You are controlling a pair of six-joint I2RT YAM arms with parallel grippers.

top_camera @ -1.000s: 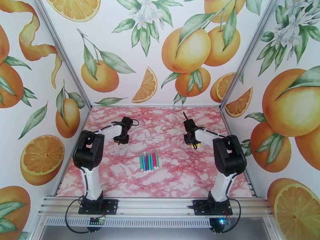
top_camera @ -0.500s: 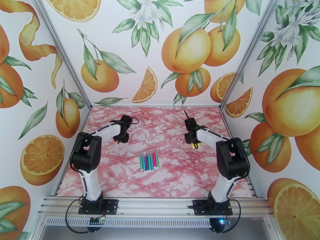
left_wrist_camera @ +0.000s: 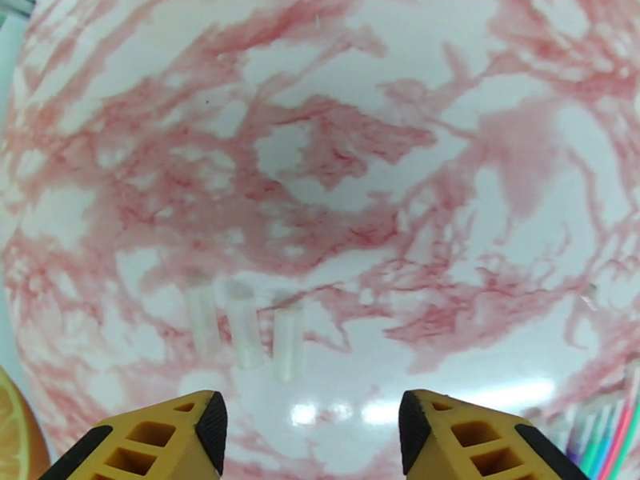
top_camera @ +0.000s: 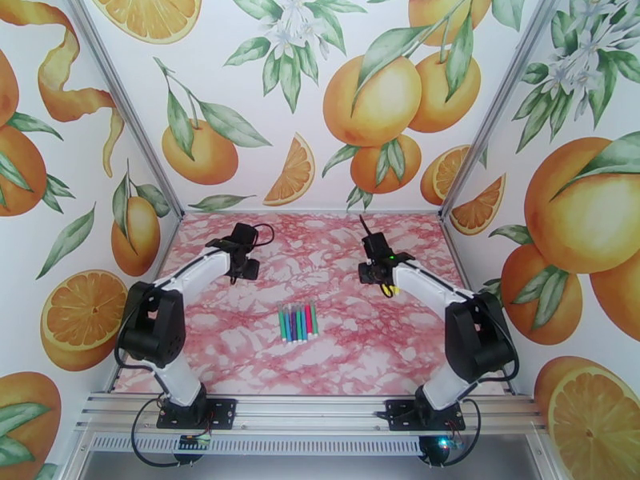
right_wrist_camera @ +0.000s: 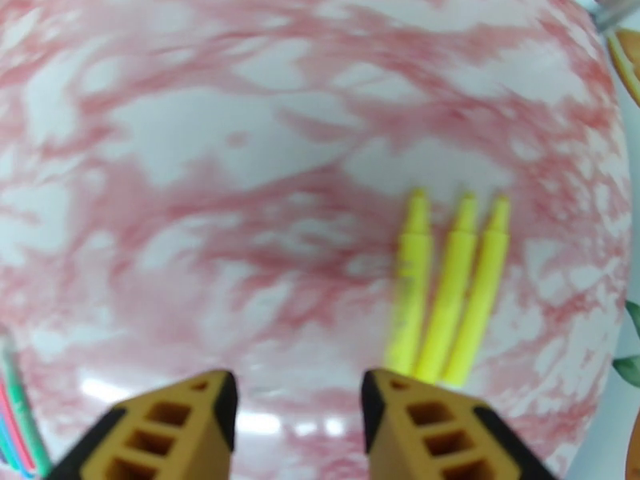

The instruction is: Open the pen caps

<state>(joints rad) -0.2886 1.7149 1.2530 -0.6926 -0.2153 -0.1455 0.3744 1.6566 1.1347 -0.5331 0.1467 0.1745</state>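
Three clear pen caps [left_wrist_camera: 248, 334], three yellow pens [right_wrist_camera: 448, 298]

White-and-black arms [top_camera: 194, 270] with black cables [top_camera: 262, 233], yellow slotted pincer fingers [left_wrist_camera: 152, 438].

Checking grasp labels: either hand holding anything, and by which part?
Nothing held. Left hand and right hand both open; clear caps and yellow pens lie loose on the table.

table [top_camera: 240, 362]: glossy pink-and-white marbled top
walls [top_camera: 264, 90]: white panels printed with oranges, slices, leaves and blossoms, on three sides
rail [top_camera: 320, 410]: silver metal frame along the table's near edge
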